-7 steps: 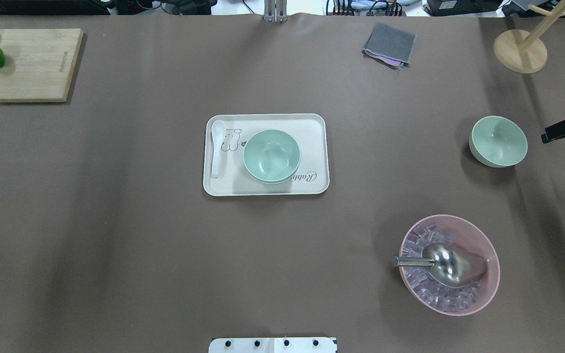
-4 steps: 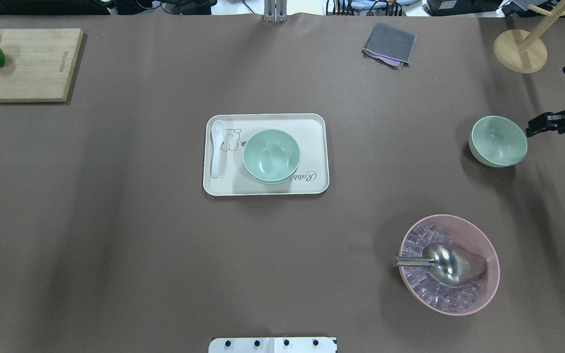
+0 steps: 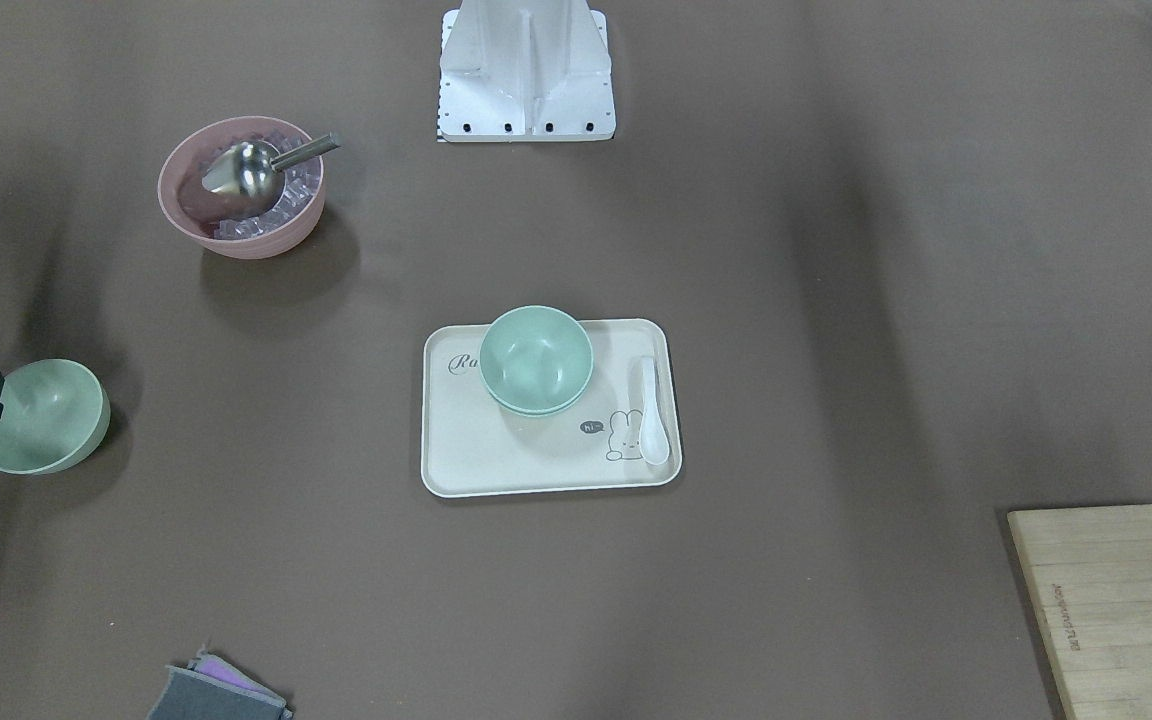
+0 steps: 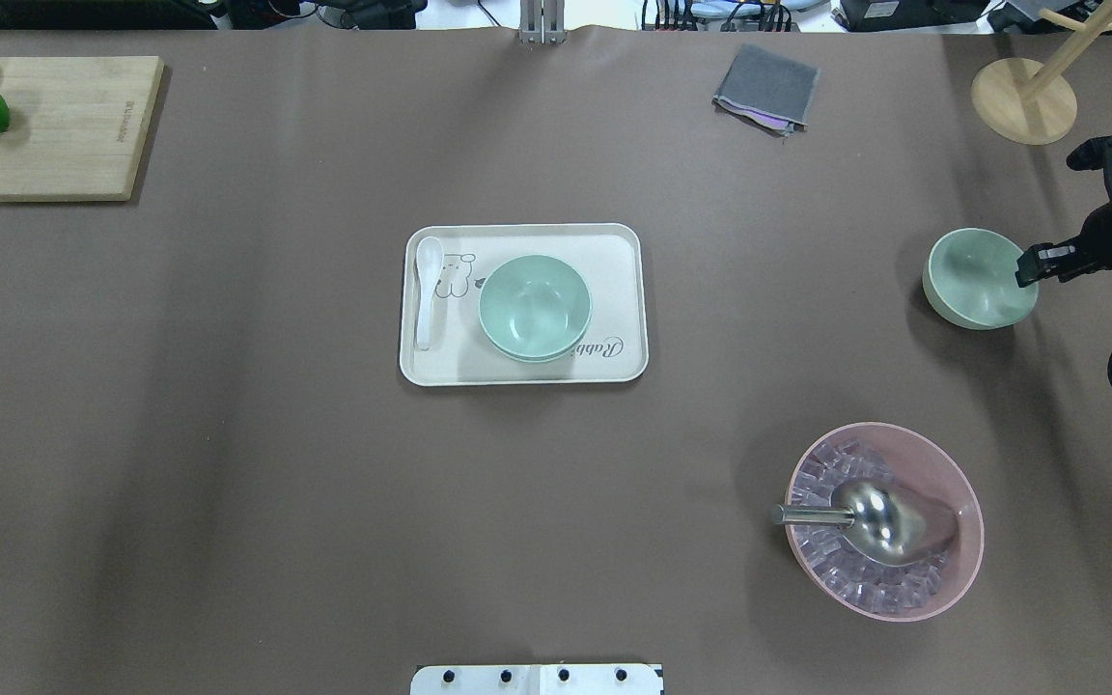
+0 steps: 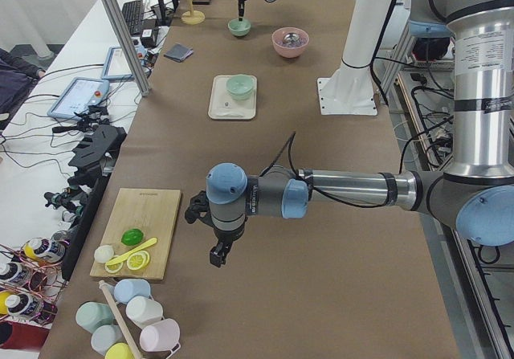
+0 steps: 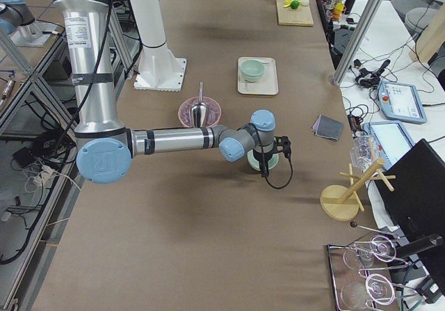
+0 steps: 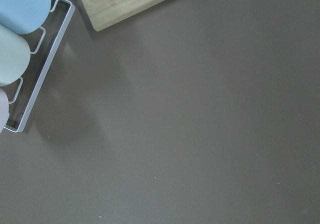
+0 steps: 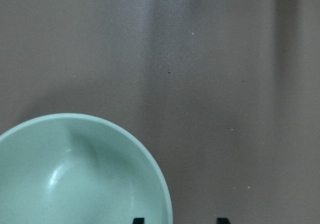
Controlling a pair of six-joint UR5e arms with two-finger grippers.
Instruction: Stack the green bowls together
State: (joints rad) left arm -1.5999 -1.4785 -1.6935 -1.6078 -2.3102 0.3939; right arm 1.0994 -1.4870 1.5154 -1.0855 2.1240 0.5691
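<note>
Two green bowls [image 4: 535, 307] sit nested on the cream tray [image 4: 614, 367] at mid-table. They also show in the front view [image 3: 536, 360]. A third green bowl [image 4: 976, 280] stands alone on the table at the right. My right gripper [image 4: 1031, 266] hovers at this bowl's right rim. In the right wrist view the gripper [image 8: 180, 221] is open, its fingertips [image 8: 138, 220] straddling the rim of the bowl [image 8: 80, 179]. My left gripper [image 5: 218, 253] shows only in the left side view, over bare table near the cutting board. I cannot tell whether it is open or shut.
A pink bowl [image 4: 942, 579] with ice cubes and a metal scoop [image 4: 879, 519] stands front right. A white spoon [image 4: 428, 290] lies on the tray. A cutting board [image 4: 54, 125] with fruit is far left, a grey cloth [image 4: 766, 87] and a wooden stand [image 4: 1024, 101] at the back.
My right arm has come in from the right edge and its gripper has moved left to the lone green bowl's right rim. The bowls have not moved.
</note>
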